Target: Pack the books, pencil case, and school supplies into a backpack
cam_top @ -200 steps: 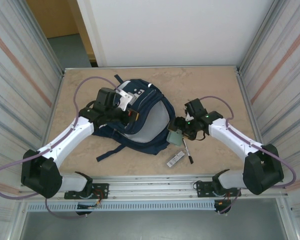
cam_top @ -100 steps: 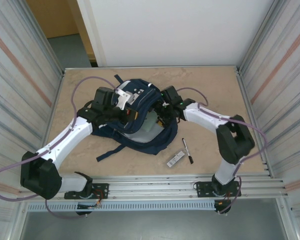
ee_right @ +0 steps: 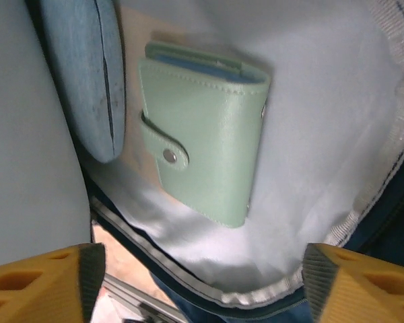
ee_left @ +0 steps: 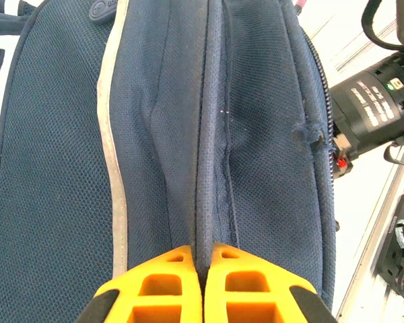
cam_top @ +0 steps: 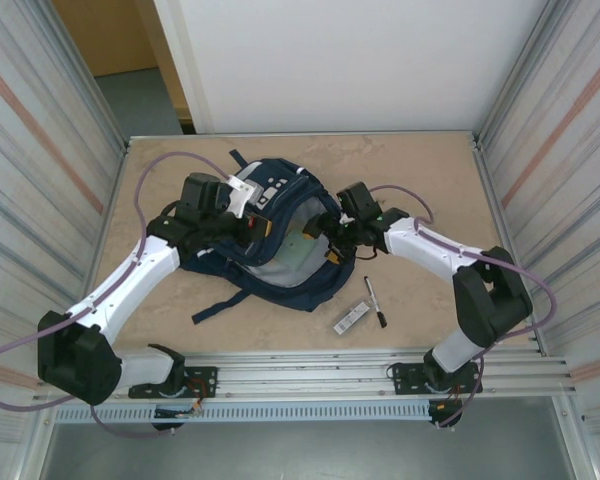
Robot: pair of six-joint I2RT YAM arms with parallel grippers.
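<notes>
Pinching the navy-blue fabric backpack [ee_left: 256,168] with my left gripper [ee_left: 202,250], I hold my right gripper [ee_right: 202,261] agape over the mint-green snap wallet [ee_right: 202,141] and grey-blue soft pouch [ee_right: 87,74] inside.

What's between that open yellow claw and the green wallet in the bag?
Nothing but pale lining of the backpack. In the right wrist view it runs bare from the right gripper to the green wallet.

The left claw [ee_left: 203,259] is clamped tight on a raised seam fold of the navy backpack [ee_left: 54,175].
</notes>
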